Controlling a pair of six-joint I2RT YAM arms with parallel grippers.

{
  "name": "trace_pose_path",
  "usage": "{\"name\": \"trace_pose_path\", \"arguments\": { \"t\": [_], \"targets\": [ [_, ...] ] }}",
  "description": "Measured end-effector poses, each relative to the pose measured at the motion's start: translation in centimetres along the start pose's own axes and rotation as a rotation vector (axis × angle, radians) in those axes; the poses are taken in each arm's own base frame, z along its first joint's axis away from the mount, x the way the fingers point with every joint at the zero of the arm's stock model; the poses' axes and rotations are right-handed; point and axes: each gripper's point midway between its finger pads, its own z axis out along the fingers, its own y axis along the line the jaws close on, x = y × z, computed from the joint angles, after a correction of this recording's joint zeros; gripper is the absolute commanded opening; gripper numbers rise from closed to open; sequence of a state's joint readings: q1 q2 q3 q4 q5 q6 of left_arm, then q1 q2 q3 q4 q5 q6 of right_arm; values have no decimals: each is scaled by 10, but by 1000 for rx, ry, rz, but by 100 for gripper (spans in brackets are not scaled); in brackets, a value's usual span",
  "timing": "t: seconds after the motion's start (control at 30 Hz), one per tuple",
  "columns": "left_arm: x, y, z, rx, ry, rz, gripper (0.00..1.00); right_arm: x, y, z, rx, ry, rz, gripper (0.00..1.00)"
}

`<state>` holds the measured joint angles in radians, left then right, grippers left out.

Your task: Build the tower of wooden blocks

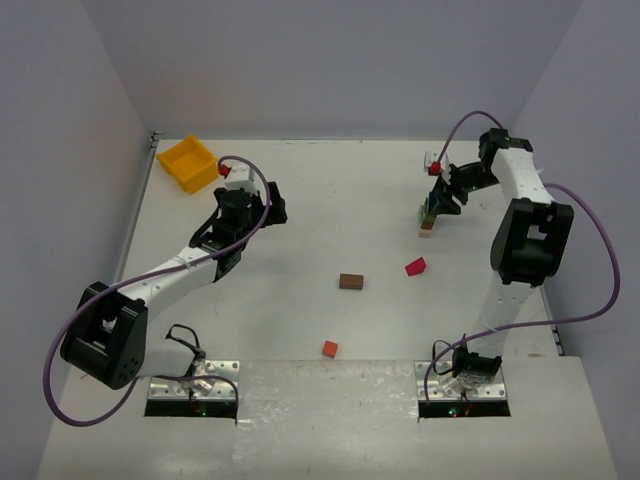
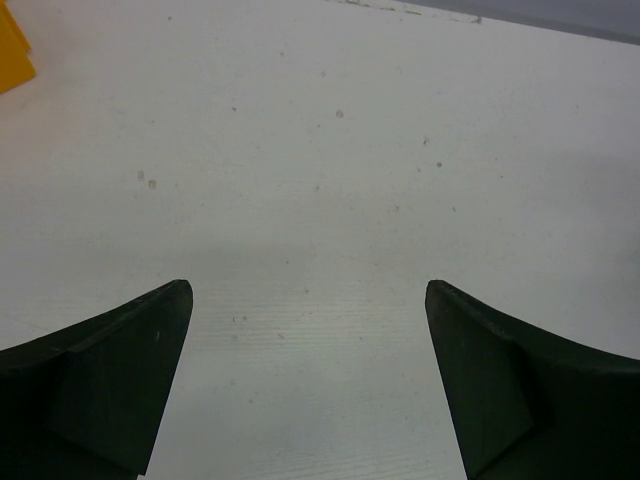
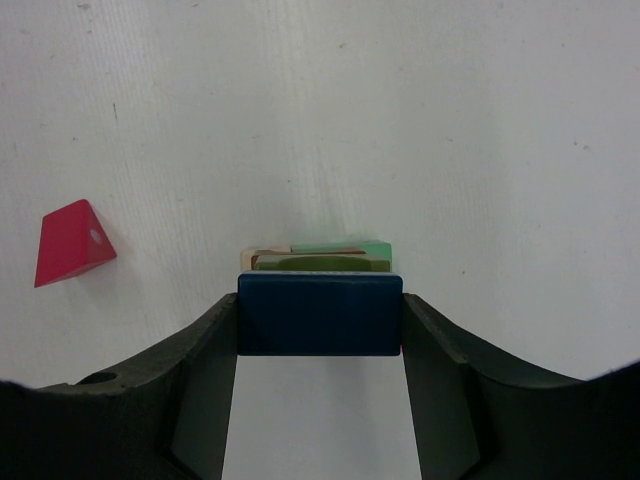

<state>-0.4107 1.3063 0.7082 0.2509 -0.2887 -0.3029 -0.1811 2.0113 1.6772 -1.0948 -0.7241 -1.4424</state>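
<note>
My right gripper (image 3: 320,305) is shut on a dark blue block (image 3: 320,330), gripped by its two short ends. Directly under it stands the wood block tower (image 3: 335,256), showing green, brown and pale edges. I cannot tell whether the blue block rests on the stack. From above, the tower (image 1: 427,222) stands at the right back with the right gripper (image 1: 440,200) at its top. My left gripper (image 2: 308,290) is open over bare table, at the left (image 1: 262,205). Loose on the table are a magenta wedge (image 1: 415,266), a brown block (image 1: 350,281) and an orange-red block (image 1: 330,348).
A yellow bin (image 1: 190,163) sits at the back left corner, and its edge (image 2: 12,55) shows in the left wrist view. The magenta wedge (image 3: 70,243) lies left of the tower in the right wrist view. Walls close off the table's back and sides.
</note>
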Motion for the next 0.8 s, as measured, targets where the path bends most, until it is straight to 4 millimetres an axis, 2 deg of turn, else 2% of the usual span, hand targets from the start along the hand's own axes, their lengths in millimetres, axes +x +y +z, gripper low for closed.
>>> {"name": "trace_pose_path", "arguments": {
  "t": [0.8],
  "targets": [
    [4,2,2,-9,13,15,100,1,-4,1,11,0,-4,55]
  ]
}}
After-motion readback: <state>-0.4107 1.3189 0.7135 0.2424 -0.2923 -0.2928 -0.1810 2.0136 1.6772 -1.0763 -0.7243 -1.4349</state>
